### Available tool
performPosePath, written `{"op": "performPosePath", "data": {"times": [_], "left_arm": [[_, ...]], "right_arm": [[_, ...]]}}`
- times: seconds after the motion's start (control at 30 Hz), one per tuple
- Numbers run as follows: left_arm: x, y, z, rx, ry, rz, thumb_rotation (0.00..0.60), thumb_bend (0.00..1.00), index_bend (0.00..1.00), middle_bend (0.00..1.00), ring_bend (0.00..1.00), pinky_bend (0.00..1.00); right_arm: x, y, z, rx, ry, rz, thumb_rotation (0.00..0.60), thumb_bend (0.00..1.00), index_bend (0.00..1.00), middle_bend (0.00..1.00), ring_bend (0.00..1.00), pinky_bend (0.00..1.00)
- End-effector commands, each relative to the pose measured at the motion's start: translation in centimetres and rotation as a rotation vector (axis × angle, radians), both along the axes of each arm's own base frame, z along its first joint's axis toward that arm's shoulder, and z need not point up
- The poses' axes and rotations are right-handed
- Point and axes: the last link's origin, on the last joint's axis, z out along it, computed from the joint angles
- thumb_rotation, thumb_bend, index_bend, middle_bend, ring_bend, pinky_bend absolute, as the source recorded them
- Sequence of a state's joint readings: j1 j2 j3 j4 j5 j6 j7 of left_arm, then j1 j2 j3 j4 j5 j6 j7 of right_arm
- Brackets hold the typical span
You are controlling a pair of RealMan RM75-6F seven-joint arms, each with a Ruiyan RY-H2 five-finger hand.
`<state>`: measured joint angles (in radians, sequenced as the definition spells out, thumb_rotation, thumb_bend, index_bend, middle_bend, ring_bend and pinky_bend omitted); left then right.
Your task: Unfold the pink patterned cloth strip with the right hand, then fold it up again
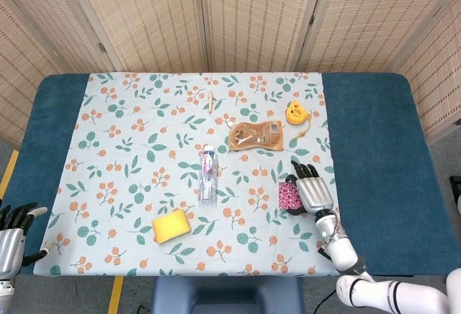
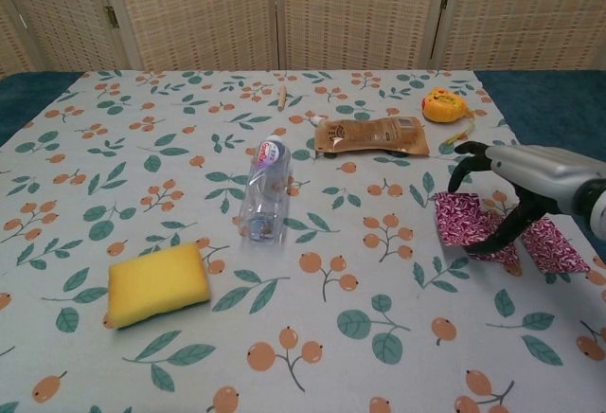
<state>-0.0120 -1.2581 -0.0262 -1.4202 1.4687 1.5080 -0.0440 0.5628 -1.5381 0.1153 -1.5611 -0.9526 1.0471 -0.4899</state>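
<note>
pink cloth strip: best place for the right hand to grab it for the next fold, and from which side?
Probably the free left end of the pink cloth strip. It is raised off the tablecloth, so its edge offers purchase. The right hand holds the strip's raised left end between thumb and fingers; keep the left edge pinched from above, carry it right. The far end is partly hidden in the head view.

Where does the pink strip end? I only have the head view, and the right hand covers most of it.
Observer: In the chest view the pink cloth strip runs on past the right hand. Its other end lies flat, further right in the picture.
Operator: Is the hand gripping it?
Observer: Yes, a pinch shows there. The thumb comes down onto the strip, while the other fingers hold its lifted left part against the thumb.
</note>
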Motion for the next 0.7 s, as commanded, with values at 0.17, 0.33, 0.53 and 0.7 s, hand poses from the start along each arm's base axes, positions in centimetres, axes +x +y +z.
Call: {"op": "performPosePath", "data": {"times": [0.17, 0.33, 0.53, 0.7], "left_arm": [[0.7, 0.1, -0.1, -0.003, 0.005, -0.012, 0.6, 0.33, 0.28, 0.19, 0.15, 0.0], [1.0, 0.0, -0.2, -0.002, 0.006, -0.013, 0.6, 0.33, 0.28, 0.19, 0.15, 0.0], [1.2, -0.1, -0.2, -0.001, 0.007, -0.014, 0.6, 0.33, 0.28, 0.19, 0.15, 0.0], [1.4, -0.2, -0.1, 0.002, 0.009, -0.014, 0.6, 0.33, 0.28, 0.19, 0.15, 0.0]], "right_arm": [[-3.5, 1.2, 2.8, 0.02, 0.014, -0.023, 0.54, 0.17, 0.29, 0.04, 0.0, 0.0], [-5.2, 1.7, 3.2, 0.046, 0.014, -0.028, 0.54, 0.17, 0.29, 0.04, 0.0, 0.0], [-6.7, 1.7, 3.6, 0.068, 0.036, -0.017, 0.536, 0.17, 0.29, 0.04, 0.0, 0.0], [-7.3, 1.5, 4.0, 0.077, 0.053, 0.016, 0.536, 0.17, 0.29, 0.04, 0.0, 0.0]]}}
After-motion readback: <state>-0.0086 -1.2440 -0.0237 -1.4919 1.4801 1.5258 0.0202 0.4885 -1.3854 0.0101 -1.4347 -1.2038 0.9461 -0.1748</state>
